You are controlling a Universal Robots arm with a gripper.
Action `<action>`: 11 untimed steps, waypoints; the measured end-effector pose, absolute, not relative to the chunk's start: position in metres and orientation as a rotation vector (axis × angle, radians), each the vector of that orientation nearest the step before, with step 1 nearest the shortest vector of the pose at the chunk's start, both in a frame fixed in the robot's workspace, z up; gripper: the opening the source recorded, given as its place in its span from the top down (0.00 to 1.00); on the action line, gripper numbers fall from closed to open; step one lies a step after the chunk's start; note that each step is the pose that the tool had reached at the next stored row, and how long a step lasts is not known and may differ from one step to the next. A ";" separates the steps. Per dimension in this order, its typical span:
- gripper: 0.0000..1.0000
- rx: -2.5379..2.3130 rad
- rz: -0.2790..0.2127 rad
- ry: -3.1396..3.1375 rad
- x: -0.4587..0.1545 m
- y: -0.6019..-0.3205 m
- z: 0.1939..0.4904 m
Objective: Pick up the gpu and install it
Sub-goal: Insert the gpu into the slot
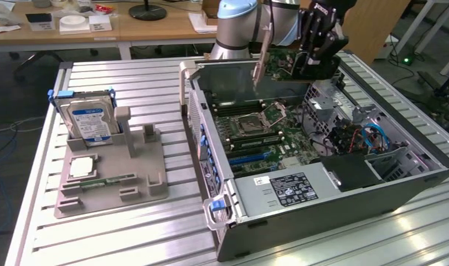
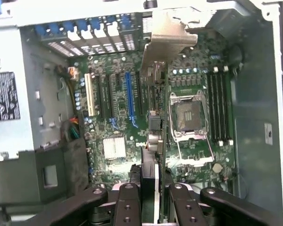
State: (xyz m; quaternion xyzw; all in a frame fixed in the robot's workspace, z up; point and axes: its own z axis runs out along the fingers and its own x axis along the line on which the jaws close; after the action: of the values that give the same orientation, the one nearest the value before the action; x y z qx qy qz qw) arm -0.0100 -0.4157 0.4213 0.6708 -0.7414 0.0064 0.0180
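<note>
The fingers [image 2: 128, 200] of the black gripper [image 1: 307, 65] are clamped on the thin dark gpu [image 1: 277, 61] with its silvery bracket. It hangs above the open grey computer case [image 1: 335, 213]. Pickup is complete; the card is not yet seated in the green motherboard [image 2: 118, 122].

The Universal Robots arm [image 1: 235, 27] stands at the far edge of the exterior view, its silver and pale-blue joint raised high. The black gripper [image 1: 311, 65] hangs from the wrist, pointing down with a slight tilt. In the wrist view its two black fingers [image 2: 127, 200] are drawn close and parallel, clamping the thin gpu [image 2: 166, 42] edge-on between them.
</note>
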 end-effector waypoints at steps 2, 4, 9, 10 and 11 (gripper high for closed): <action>0.73 2.099 0.020 -2.289 -0.010 -0.416 0.421; 0.73 2.099 0.020 -2.289 -0.010 -0.416 0.421; 0.73 2.099 0.020 -2.289 -0.010 -0.416 0.421; 0.73 2.100 0.021 -2.290 -0.010 -0.416 0.421; 0.73 2.101 0.024 -2.291 -0.010 -0.415 0.420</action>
State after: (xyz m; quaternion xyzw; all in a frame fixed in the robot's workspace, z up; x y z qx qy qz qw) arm -0.0101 -0.4154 0.4202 0.6757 -0.7370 0.0079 0.0165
